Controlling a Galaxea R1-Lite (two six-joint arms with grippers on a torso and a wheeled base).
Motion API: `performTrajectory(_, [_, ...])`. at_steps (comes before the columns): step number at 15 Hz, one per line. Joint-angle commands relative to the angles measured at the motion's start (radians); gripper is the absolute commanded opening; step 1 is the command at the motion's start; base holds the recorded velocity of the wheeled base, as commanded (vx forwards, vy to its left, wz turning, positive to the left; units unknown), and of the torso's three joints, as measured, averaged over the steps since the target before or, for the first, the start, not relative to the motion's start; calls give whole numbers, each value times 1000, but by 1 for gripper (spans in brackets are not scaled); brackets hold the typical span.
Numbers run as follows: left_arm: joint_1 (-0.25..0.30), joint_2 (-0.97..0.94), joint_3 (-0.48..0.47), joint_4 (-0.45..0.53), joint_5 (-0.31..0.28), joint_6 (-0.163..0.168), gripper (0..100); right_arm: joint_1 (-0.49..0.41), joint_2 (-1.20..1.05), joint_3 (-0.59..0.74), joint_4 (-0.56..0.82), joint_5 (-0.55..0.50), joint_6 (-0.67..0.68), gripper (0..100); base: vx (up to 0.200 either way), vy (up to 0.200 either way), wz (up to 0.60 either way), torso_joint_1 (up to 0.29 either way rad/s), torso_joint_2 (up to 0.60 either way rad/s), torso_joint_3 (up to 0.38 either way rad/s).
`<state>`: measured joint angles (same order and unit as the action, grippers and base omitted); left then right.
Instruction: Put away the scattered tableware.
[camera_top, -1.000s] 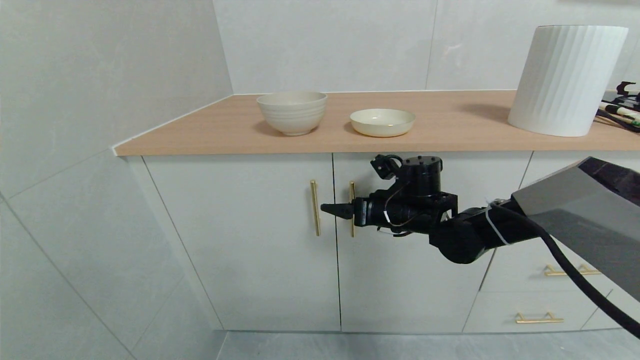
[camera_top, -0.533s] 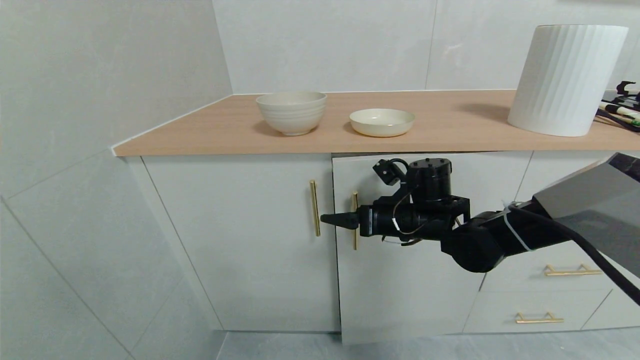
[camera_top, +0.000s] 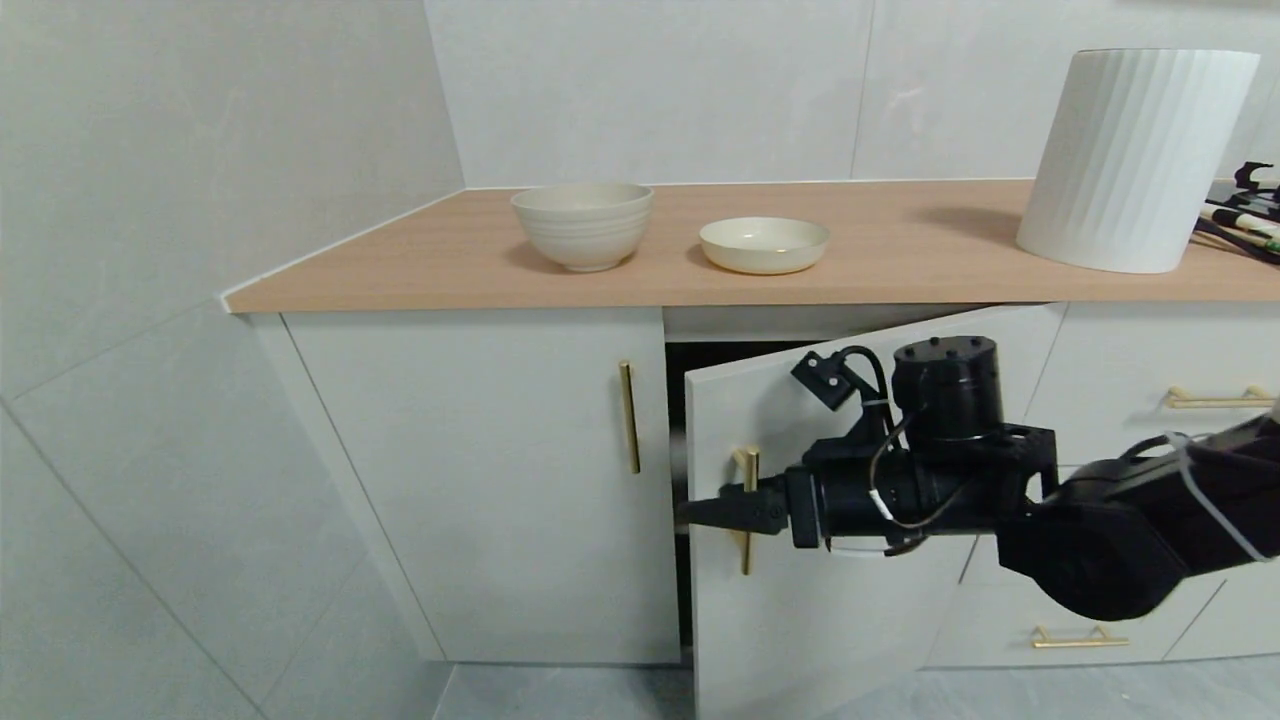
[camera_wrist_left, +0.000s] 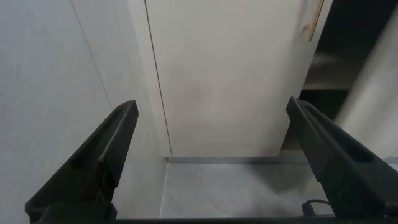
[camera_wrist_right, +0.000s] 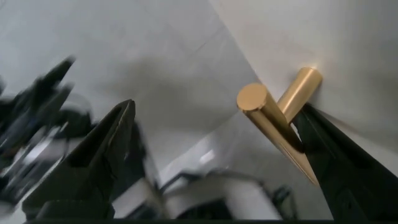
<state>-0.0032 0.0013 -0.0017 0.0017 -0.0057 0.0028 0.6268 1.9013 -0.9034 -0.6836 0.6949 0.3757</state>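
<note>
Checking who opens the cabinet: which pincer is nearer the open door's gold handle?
Right. The right pincer is at the handle; the left pincer hangs well back, facing the closed door.

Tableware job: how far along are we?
Done: the right-side cabinet door is swung partly open. In hand: the right hand is open, with the door's gold handle between its fingers. Left: the bowl and shallow dish sit on the counter, neither put away yet.
</note>
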Motion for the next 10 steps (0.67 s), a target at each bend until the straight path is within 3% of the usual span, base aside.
performTrajectory(1, [0,0,0,0,0,0,100,21,-130,116,-19,21,-1,100,0,0,0,0,0,0])
performTrajectory(6, [0,0,0,0,-2,6,100,28,-149,235,-149,21,5,100,0,0,0,0,0,0])
performTrajectory(10, [0,0,0,-2,-2,5,100,28,-153,245,-157,20,6,100,0,0,0,0,0,0])
